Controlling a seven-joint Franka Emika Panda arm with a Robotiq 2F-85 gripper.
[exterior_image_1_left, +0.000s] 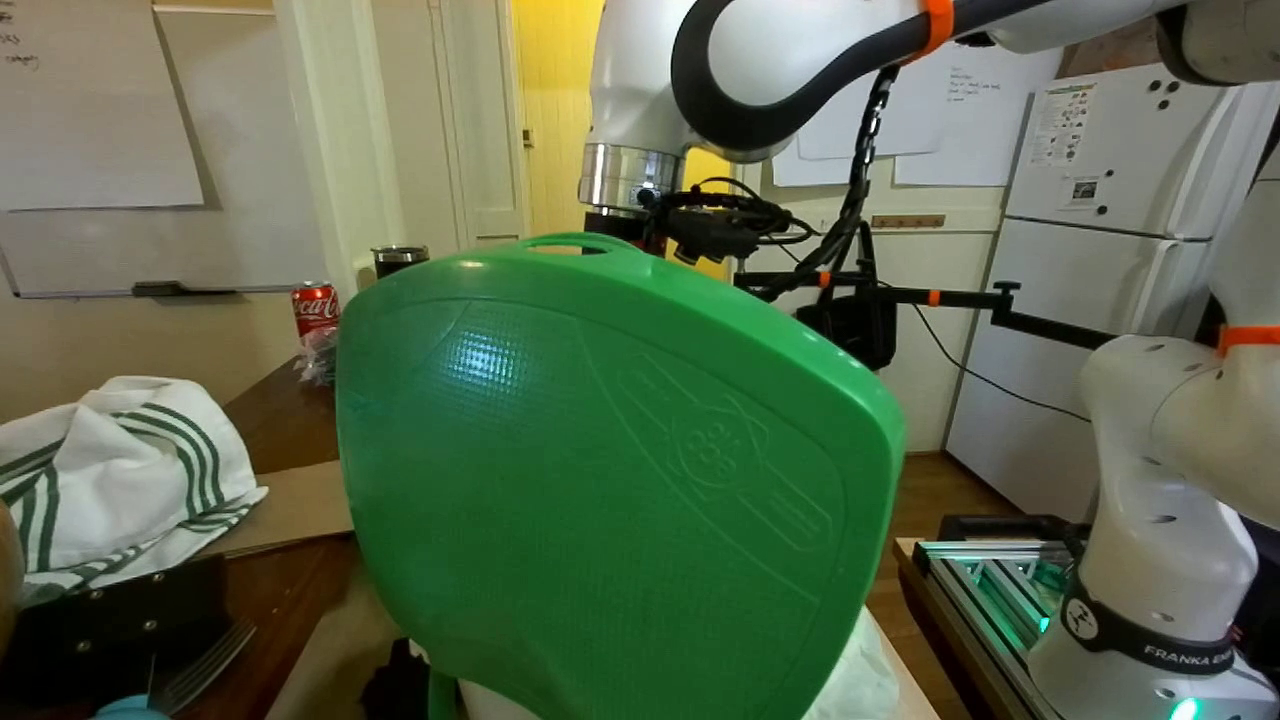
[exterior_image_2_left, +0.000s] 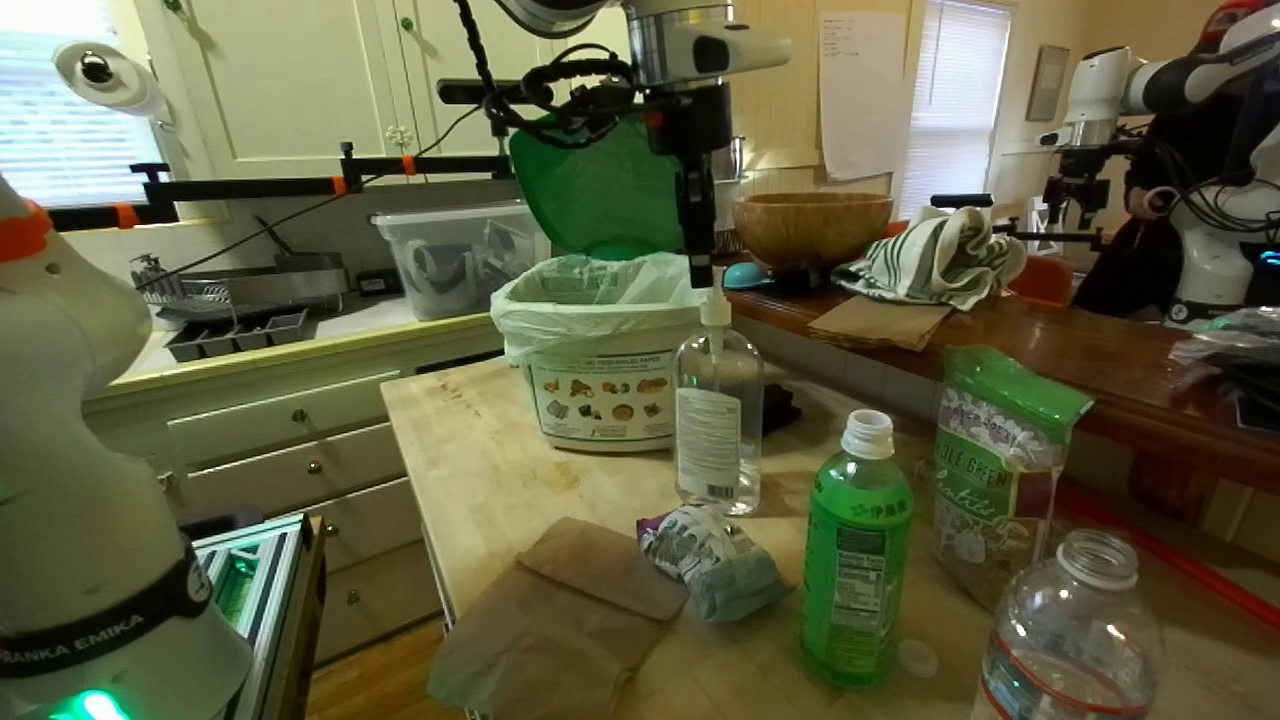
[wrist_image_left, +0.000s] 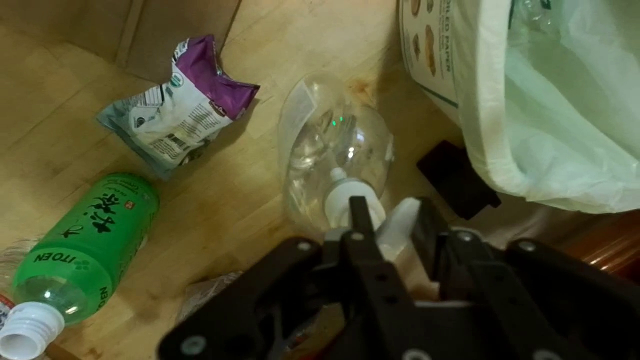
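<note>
Here's the pump bottle (exterior_image_2_left: 718, 420), just one, clear and upright on the tabletop (exterior_image_2_left: 480, 440), and right at its top sit two dark fingers (wrist_image_left: 367, 250)! The white pump head (wrist_image_left: 400, 227) is between them; they stand slightly apart, but whether they're clamped on it I can't tell, with that end blurred and half covered. In an exterior view one raised green lid (exterior_image_1_left: 600, 480) blocks everything, bottle and fingers both hidden! Near the bottle, one lined bin (exterior_image_2_left: 600, 410), clear plastic inside it sliced off by the wrist view's top edge. By the bin, one dark object (wrist_image_left: 457, 180), impossible to make out. Then one crumpled packet (exterior_image_2_left: 710, 560) and a flat piece of brown paper (exterior_image_2_left: 560, 620) beside it. Bottles? Three in all: the pump one, an uncapped green bottle (exterior_image_2_left: 858, 560) with one pale cap (exterior_image_2_left: 917, 658) just beside it, and an open clear bottle (exterior_image_2_left: 1060, 640), base chopped by the bottom edge. One lentil bag (exterior_image_2_left: 1000, 470) behind. Farther out, one wooden bowl (exterior_image_2_left: 812, 228) and, in both exterior views, one striped towel (exterior_image_2_left: 930, 260)!
</note>
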